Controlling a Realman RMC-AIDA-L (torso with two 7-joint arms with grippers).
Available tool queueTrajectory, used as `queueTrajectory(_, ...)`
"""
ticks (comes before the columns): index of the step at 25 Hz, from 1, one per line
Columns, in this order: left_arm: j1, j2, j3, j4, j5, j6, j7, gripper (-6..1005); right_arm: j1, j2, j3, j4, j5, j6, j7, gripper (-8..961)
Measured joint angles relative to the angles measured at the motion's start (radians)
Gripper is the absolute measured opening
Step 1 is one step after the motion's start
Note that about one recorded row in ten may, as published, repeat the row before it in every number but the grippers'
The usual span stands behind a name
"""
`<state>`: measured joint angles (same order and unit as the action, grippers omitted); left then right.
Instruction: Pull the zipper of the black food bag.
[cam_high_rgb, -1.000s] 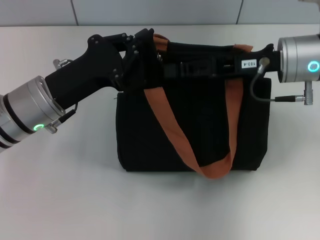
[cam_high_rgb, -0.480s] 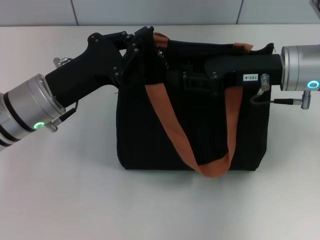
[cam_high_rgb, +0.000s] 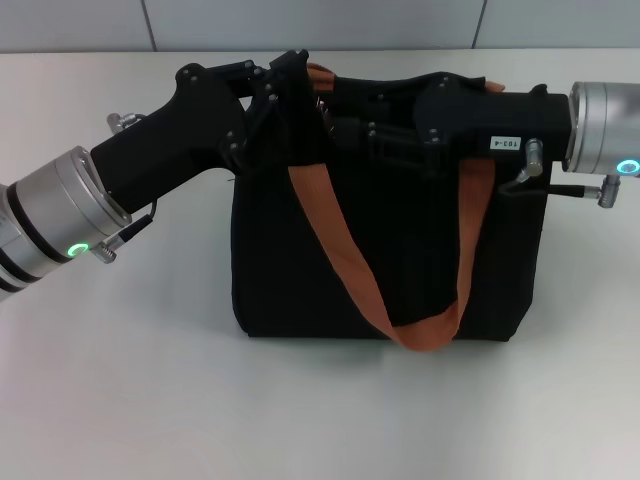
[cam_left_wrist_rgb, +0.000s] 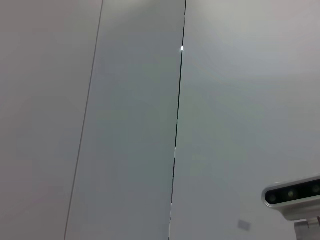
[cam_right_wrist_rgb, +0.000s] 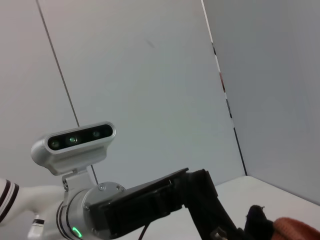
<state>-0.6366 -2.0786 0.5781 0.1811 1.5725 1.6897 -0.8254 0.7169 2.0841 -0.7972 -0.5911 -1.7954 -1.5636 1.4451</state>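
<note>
A: Head view: we're seeing the black food bag standing mid-frame on the white table, orange strap draping down its front. Left gripper is sitting at the bag's upper-left corner; right gripper is reaching in from the right along the top edge.

B: Zipper?

A: We're not finding the pull tab; it's hidden among black fingers and black fabric at the top edge. Left looks clenched on the bag's corner. Right we cannot tell, clamped or loose.

B: Risks?

A: We're judging that if the right isn't actually holding the tab, it's sliding off with nothing. If the left's hold is slipping, the whole bag is dragging or tipping. The strap near the track may be snagging too.
</note>
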Motion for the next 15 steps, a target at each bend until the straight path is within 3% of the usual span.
queueTrajectory(7,-0.002,-0.001,0.003,0.0,0.0,0.002,0.0,26,0.017,0.001,-0.072,-0.006,0.004,0.005,-0.003,337)
queueTrajectory(15,-0.006,-0.001,0.004,0.0,0.0,-0.002,0.0,26,0.02,0.001,-0.076,-0.008,0.006,0.002,-0.003,335)
